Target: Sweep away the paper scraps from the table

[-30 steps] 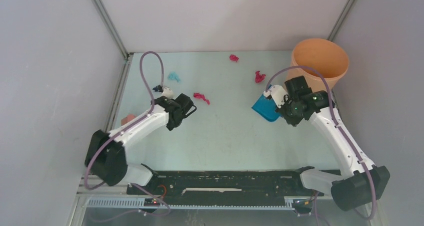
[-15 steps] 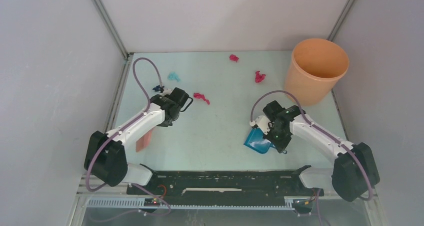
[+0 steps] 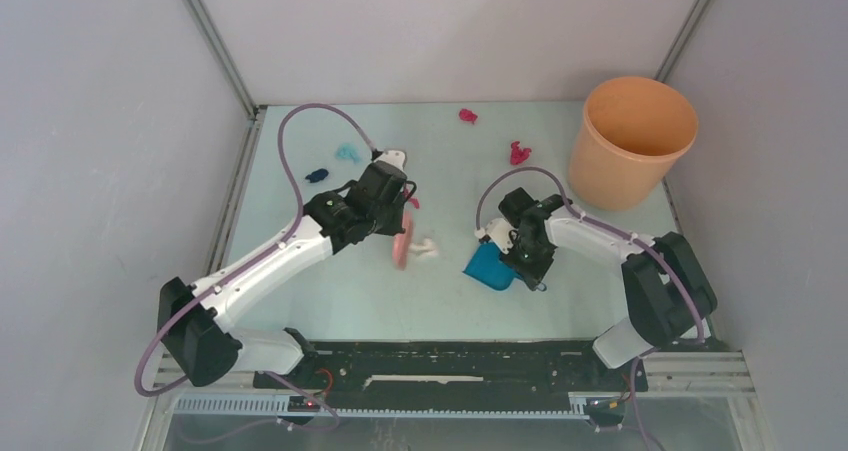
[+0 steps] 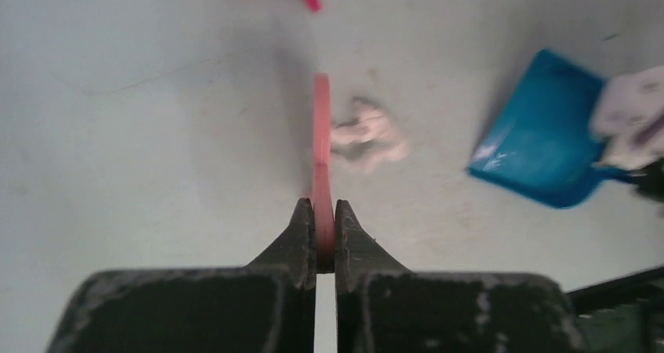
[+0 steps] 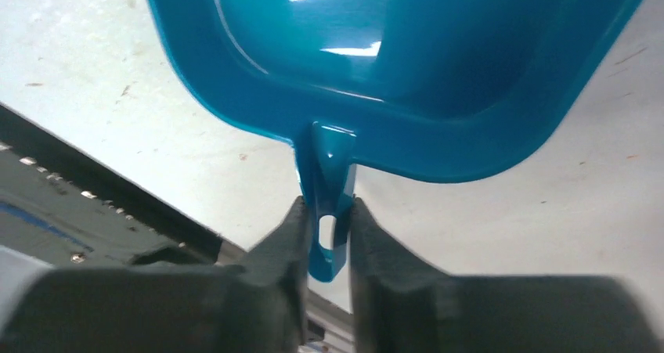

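Brush (image 4: 321,126) and dustpan (image 5: 391,55) gripped, near each other.
Left gripper (image 4: 317,212) clamps the brush, a white scrap (image 4: 368,134) just beside it. Right gripper (image 5: 327,212) pinches the dustpan's handle. The top view shows magenta scraps (image 3: 519,153) on the far table (image 3: 440,291).

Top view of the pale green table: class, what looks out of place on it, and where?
Crumpled paper scraps lie scattered: magenta wads near the orange bucket and far edge, a teal wad and a navy wad far left, a pale wad beside the flat pink brush. Nothing looks damaged.
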Tool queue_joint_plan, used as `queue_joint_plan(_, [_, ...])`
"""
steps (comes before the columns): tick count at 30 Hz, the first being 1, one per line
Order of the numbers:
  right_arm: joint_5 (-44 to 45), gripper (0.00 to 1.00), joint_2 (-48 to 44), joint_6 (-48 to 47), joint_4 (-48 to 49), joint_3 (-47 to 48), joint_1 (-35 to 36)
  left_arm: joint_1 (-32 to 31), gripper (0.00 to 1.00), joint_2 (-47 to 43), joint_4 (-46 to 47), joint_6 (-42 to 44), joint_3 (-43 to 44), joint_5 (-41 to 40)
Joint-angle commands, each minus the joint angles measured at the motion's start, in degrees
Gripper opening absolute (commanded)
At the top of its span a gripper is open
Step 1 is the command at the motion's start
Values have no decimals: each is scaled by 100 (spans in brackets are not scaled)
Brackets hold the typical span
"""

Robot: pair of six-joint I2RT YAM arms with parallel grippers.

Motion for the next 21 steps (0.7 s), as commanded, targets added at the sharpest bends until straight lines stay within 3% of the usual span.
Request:
queue_joint_plan(1, [-495,35,-373,-132,-463,90,63,-42,0,-423,682,-356,262,482])
queue_joint_plan(5, [-485,50,-1145,-228,-532,-162,-20,-35,0,-983,926,-158,150,2])
queue_joint_plan(9, [-256,54,-1707,-379,-208,-744,-62,-7,0,-1214,911,382,284,-669])
queue_joint_plan(15, [-120,55,-1706,-674,691,-1379,-89,337,0,-158,73,1525,1429,-2220])
queue_joint_plan(18, [-193,55,-1519,-738,1028,-1577,-129,645,0,463,-213,1969,1944,-2455])
queue_joint_plan(21, [-192,52,-1423,-683,1305,-1709,-129,938,0,1002,73,2491,2217,-2635])
